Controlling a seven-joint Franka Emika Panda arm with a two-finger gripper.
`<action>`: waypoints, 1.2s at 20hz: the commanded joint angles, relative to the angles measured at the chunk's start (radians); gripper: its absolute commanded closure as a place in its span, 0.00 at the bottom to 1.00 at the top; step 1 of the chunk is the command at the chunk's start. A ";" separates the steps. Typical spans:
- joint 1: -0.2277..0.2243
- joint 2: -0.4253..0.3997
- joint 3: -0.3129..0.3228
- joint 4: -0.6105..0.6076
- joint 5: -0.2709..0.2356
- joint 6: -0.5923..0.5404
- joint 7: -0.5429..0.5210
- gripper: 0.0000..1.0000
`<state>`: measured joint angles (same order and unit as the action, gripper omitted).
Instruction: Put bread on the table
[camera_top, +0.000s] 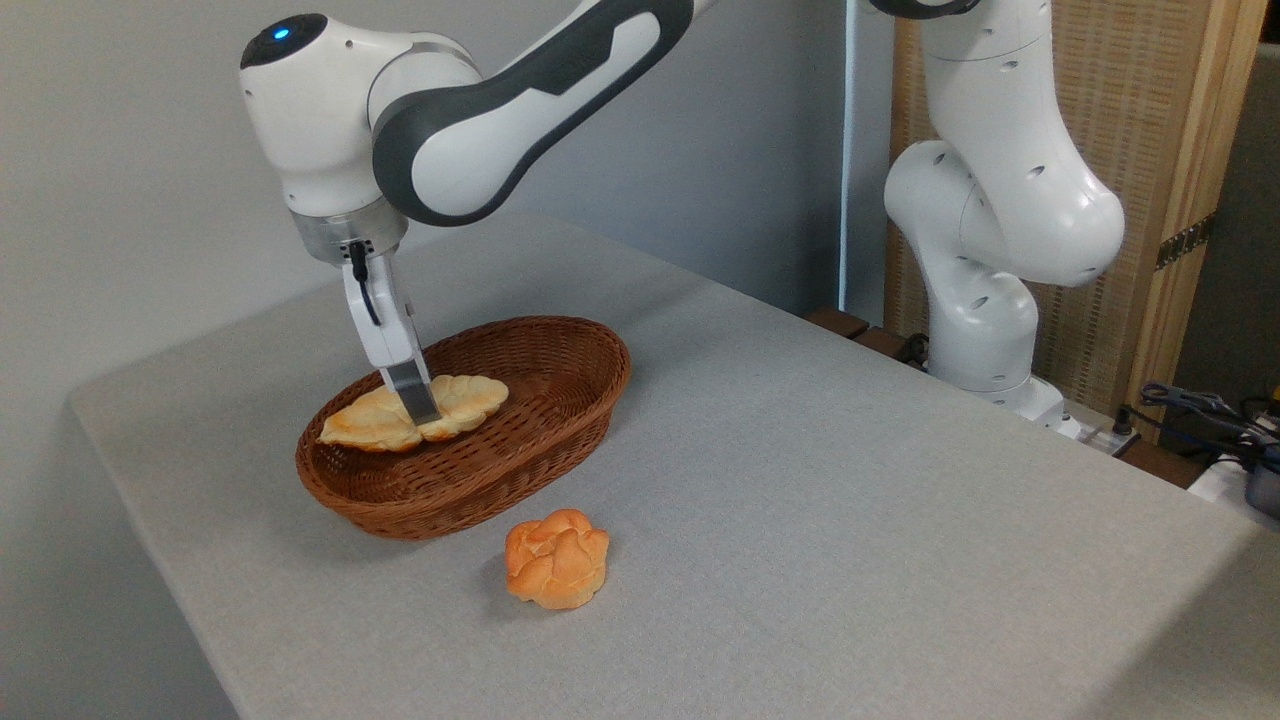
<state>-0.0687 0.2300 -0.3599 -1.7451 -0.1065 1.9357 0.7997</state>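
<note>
The bread (370, 420), a flat pale golden leaf-shaped pastry, is in the brown wicker basket (470, 490) at about rim height. My gripper (428, 408) comes down on the middle of the bread. One finger (412, 385) shows in front of the bread and the other is hidden behind it, so the jaws are partly open across its narrow waist. The bread's left tip is at the basket's left end. The basket stands on the grey table (820, 520).
A small round orange knotted bun (557, 558) lies on the cloth just in front of the basket. The arm's white base (990, 300) stands at the table's far right edge, with cables (1200, 410) beside it.
</note>
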 joint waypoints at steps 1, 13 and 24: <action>0.003 -0.020 0.006 -0.001 0.007 -0.038 0.010 0.53; 0.004 -0.032 0.010 -0.001 0.007 -0.041 0.012 0.61; 0.006 -0.052 0.012 -0.001 0.007 -0.041 0.010 0.68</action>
<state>-0.0621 0.2015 -0.3571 -1.7448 -0.1065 1.9185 0.7997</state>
